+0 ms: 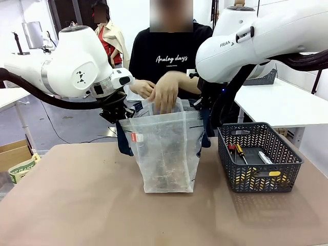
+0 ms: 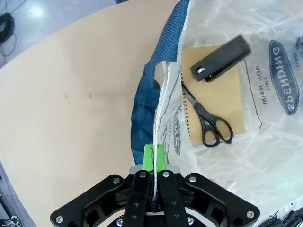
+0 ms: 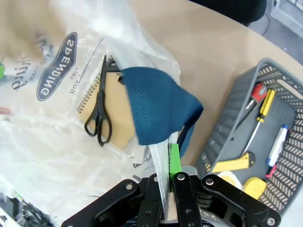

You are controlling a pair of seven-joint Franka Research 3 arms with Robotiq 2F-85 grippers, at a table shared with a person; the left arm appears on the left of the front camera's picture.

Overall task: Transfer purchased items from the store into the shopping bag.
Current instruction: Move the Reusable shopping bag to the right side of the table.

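Dead centre of the front view, upright on the table [image 1: 77,205]: the bag [image 1: 164,159], mouth spread wide, small red tag [image 1: 134,137] at its left edge. Pinching the rim on the left with the left gripper [image 2: 154,153], green pads closed tight on the thin plastic, navy handle [image 2: 144,104] hanging just above them in the wrist view. Mirrored on the right: right gripper [image 3: 171,158] clamped shut on the opposite rim, second handle [image 3: 158,106] flopped over just above the pads. Dipping into the open mouth from the far side, a hand [image 1: 166,92], fingers down past the rim. Down on the bag's floor, seen through the opening from both wrists: a tan spiral notebook [image 2: 232,94], black scissors [image 2: 208,120] lying along its bound edge, and a black bar [image 2: 220,59] over its top corner, too blurred to name. Across the plastic, navy lettering [image 2: 284,75] reading SPENDING. Off to the right of the bag, near but not touching: the basket [image 1: 256,177], holding red and yellow screwdrivers [image 1: 239,152], a white pen [image 1: 265,157] and a yellow cutter [image 3: 234,163].
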